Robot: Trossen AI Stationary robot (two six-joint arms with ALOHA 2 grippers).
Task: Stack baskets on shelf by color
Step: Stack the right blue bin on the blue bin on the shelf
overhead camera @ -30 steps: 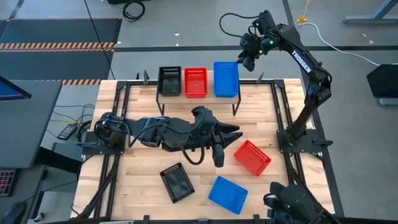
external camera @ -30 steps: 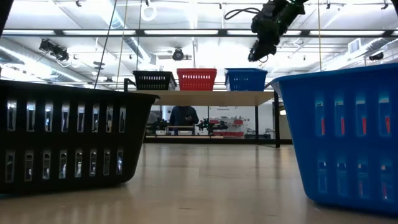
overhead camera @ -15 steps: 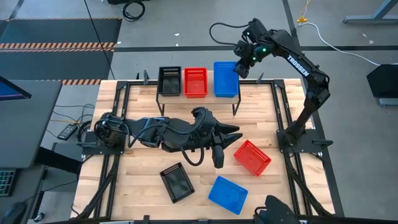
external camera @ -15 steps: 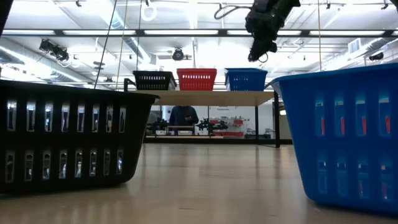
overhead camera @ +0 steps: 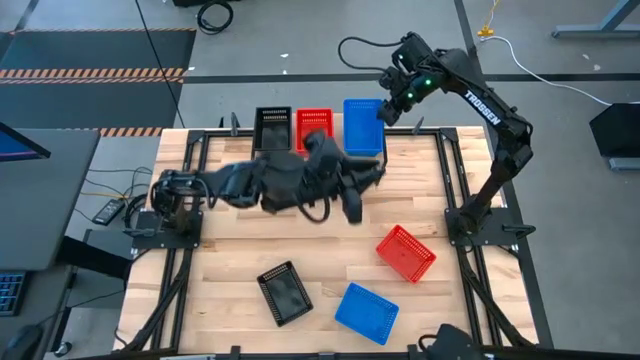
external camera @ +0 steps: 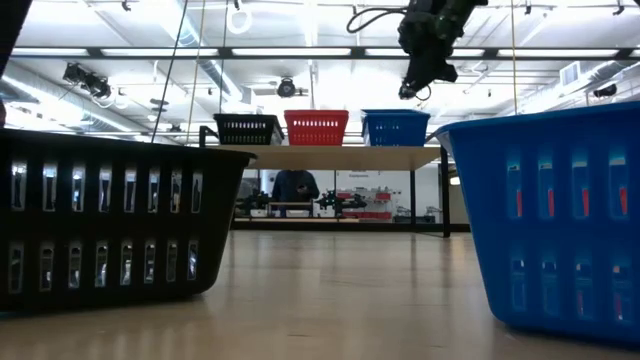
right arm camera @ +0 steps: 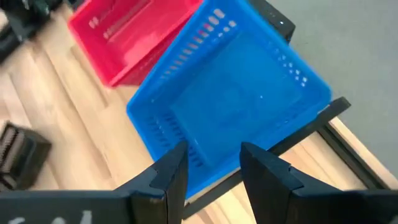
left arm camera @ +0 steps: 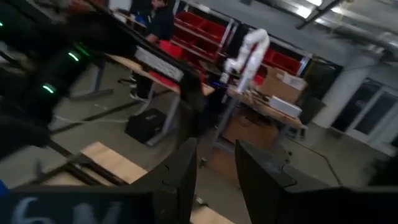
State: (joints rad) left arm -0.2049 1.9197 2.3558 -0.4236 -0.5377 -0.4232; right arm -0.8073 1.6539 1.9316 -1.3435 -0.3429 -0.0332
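- Sitting in a row on the shelf [external camera: 330,156] are a black basket [overhead camera: 272,129], a red basket [overhead camera: 313,121] and a blue basket [overhead camera: 361,125].
- Loose on the tabletop [overhead camera: 230,270] lie another black basket [overhead camera: 284,293], blue basket [overhead camera: 366,312] and red basket [overhead camera: 406,252].
- The right gripper [overhead camera: 385,112] hangs above the shelf's blue basket, fingers [right arm camera: 171,174] apart, empty.
- The left gripper [overhead camera: 360,190] is near the shelf front, fingers [left arm camera: 180,180] apart, holding nothing.

Three baskets [overhead camera: 314,130] side by side on the shelf [external camera: 330,157]; three more baskets [overhead camera: 366,312] on the table [overhead camera: 230,260] before it.
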